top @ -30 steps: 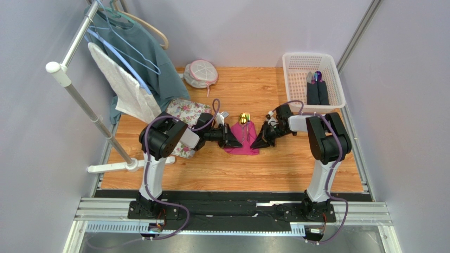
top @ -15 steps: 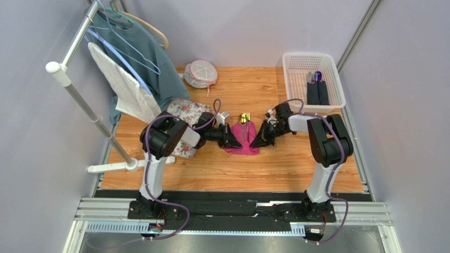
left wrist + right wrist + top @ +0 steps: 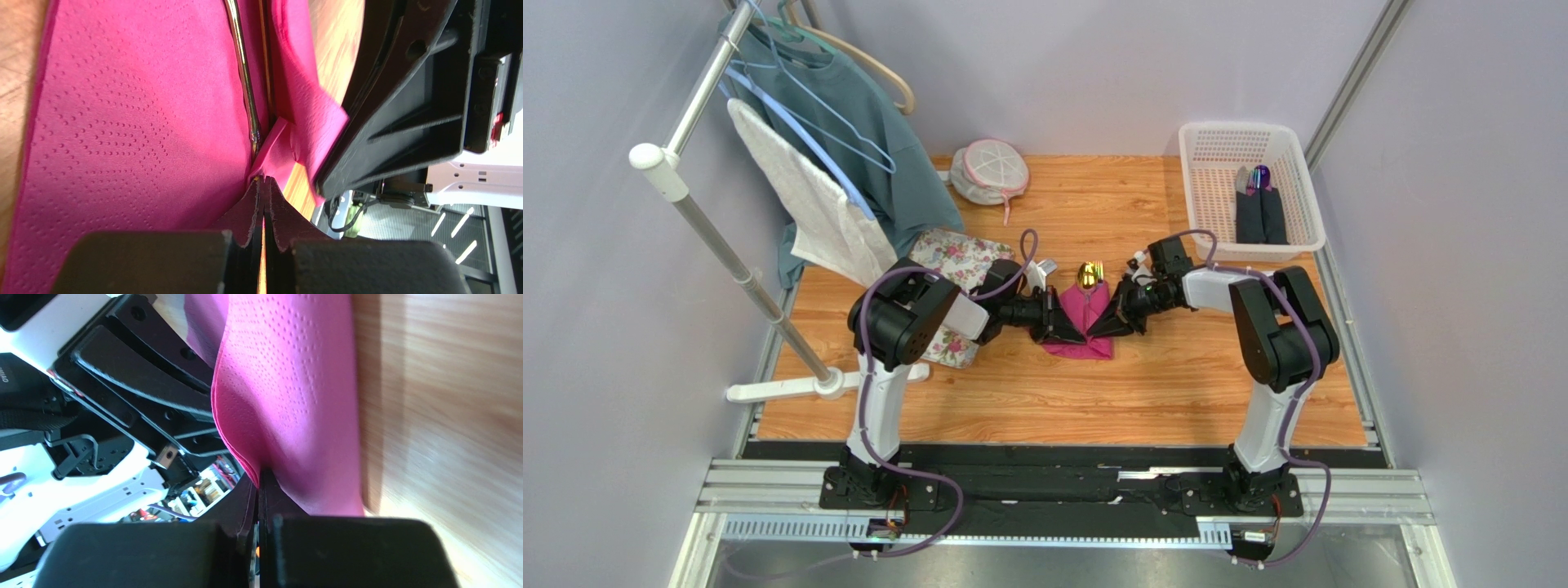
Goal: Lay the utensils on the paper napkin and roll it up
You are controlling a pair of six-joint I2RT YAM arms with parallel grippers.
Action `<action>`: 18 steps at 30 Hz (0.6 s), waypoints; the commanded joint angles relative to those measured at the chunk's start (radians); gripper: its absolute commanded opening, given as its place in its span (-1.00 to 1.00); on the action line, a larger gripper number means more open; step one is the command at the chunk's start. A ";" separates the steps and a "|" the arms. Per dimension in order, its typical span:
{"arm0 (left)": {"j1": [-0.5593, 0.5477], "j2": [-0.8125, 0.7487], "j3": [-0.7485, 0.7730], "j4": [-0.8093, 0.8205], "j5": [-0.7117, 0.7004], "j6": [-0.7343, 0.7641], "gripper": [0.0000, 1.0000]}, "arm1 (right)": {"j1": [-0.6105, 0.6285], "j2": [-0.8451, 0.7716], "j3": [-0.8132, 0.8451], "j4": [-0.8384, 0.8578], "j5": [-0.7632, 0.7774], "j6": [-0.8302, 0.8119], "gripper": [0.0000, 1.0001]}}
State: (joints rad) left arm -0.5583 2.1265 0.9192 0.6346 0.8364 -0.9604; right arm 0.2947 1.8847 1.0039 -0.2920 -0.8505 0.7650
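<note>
On the wooden table (image 3: 1185,380), centre. Left: left gripper (image 3: 1060,322), shut at the paper napkin's middle, by the ends of the utensil handles. Middle: gold utensils (image 3: 1089,273) lying along the napkin, heads past its far edge. Right: right gripper (image 3: 1108,326), pinching the lifted right edge.

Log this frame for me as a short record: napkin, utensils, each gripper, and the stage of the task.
paper napkin: magenta, on the wooden table, right edge lifted toward the middle
utensils: gold, lying along the napkin's middle, heads past its far edge
left gripper: shut at the napkin's middle, by the ends of the utensil handles
right gripper: shut on the napkin's right edge
stage: utensils placed, roll not yet finished
</note>
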 commanded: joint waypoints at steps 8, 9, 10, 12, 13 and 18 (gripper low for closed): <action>0.001 0.018 0.012 -0.038 -0.036 0.055 -1.00 | 0.055 0.073 0.006 0.205 -0.033 0.154 -1.00; 0.001 0.016 0.010 -0.038 -0.037 0.054 -0.99 | 0.057 0.080 0.001 0.208 -0.030 0.152 -1.00; 0.001 0.009 0.009 -0.038 -0.036 0.057 -0.98 | 0.057 0.085 -0.002 0.214 -0.027 0.151 -1.00; 0.001 0.001 0.006 -0.036 -0.033 0.054 -0.94 | 0.057 0.097 -0.008 0.220 -0.022 0.148 -1.00; 0.001 -0.006 0.004 -0.036 -0.033 0.055 -0.92 | 0.057 0.102 -0.008 0.223 -0.019 0.145 -1.00; 0.001 -0.036 -0.005 -0.042 -0.031 0.049 -0.85 | 0.044 0.117 -0.013 0.208 -0.006 0.123 -1.00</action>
State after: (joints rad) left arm -0.5568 2.1250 0.9222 0.6193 0.8368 -0.9550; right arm 0.3424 1.9739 1.0004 -0.1120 -0.9058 0.8989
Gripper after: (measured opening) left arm 0.067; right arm 0.008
